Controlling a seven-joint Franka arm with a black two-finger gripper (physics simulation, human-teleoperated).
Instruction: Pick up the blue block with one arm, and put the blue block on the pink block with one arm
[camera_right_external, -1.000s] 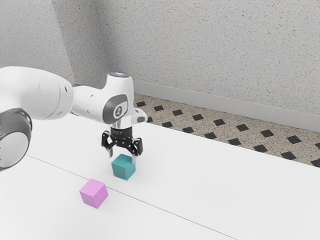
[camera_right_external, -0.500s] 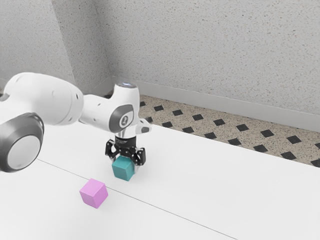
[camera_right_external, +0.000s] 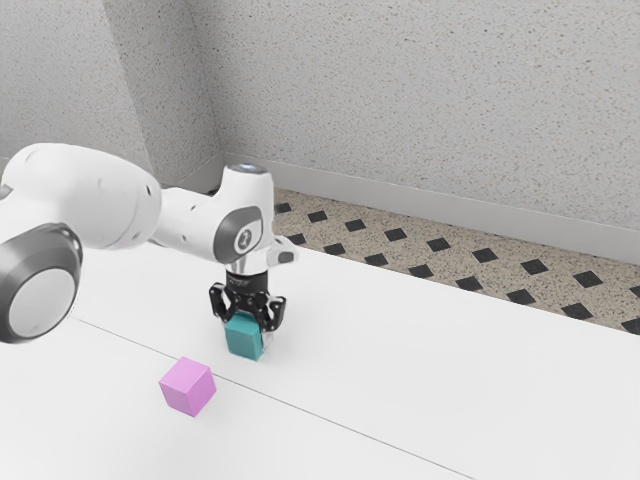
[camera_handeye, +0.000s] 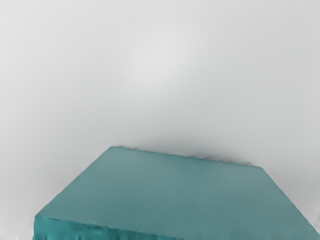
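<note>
Blue cube block (camera_right_external: 244, 344) on white table (camera_right_external: 430, 370), near pink cube block (camera_right_external: 187, 388) but apart, clasped by black two-finger gripper (camera_right_external: 247, 320). Hold squeeze firm, lift straight, clear pink top before crossing.

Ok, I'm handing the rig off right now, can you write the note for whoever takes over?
Pincer: low over the top of the blue block; these views don't show whether it is gripping.
Blue block: appears to rest on the white table, not lifted.
Pink block: on the table, apart from the blue one, toward the exterior view's left and nearer the camera, nothing on it.
Done: the approach.
Left: confirm the grasp, lift, carry over, set on the pink block, release.
</note>
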